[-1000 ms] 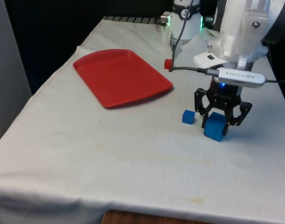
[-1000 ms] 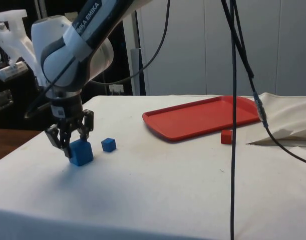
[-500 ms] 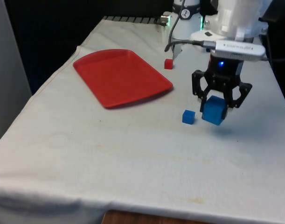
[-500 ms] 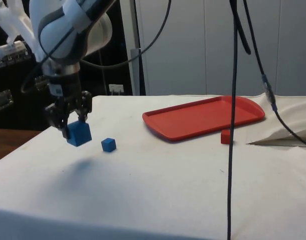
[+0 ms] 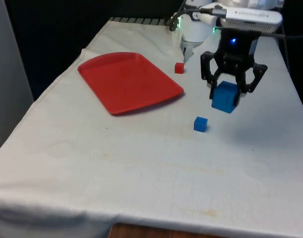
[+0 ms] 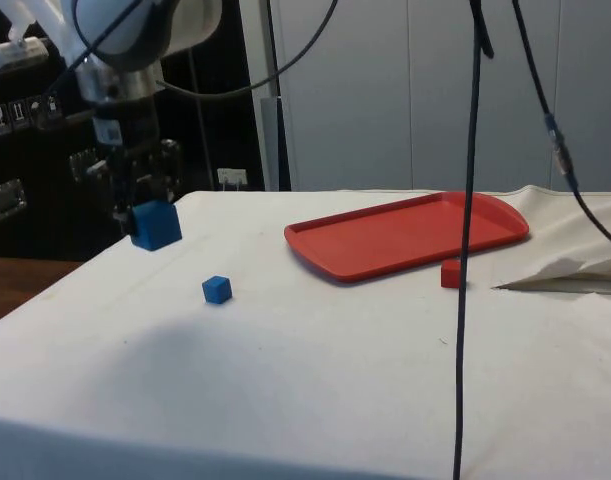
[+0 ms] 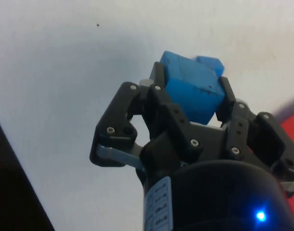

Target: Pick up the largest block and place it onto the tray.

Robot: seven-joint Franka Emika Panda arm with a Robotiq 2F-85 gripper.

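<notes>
Starting nearest the front camera, the desk (image 5: 141, 178) lies under its white cloth, and on it sits the small blue block (image 5: 201, 124), well clear of anything else. Just beyond and above it hangs the gripper (image 5: 232, 91), its jaws clenched on the large blue block (image 5: 225, 96); the side view shows that block (image 6: 155, 224) lifted off the cloth with open air beneath it, and the wrist view shows the fingers (image 7: 159, 103) pressed against two opposite faces of it. The block sits a little tilted in the grasp. Farther back, toward the front view's left, the red tray (image 5: 129, 82) lies flat with nothing on it, and the small red block (image 5: 179, 68) rests on the cloth just beside the tray's far corner.

By my judgement the pick is done and the carry is the step in hand. The next move calls for travel across toward the front view's left, high enough to clear the tray's raised rim, ending over bare tray. Then comes a descent and a release, since a tilted block dropped from height could tumble off.
</notes>
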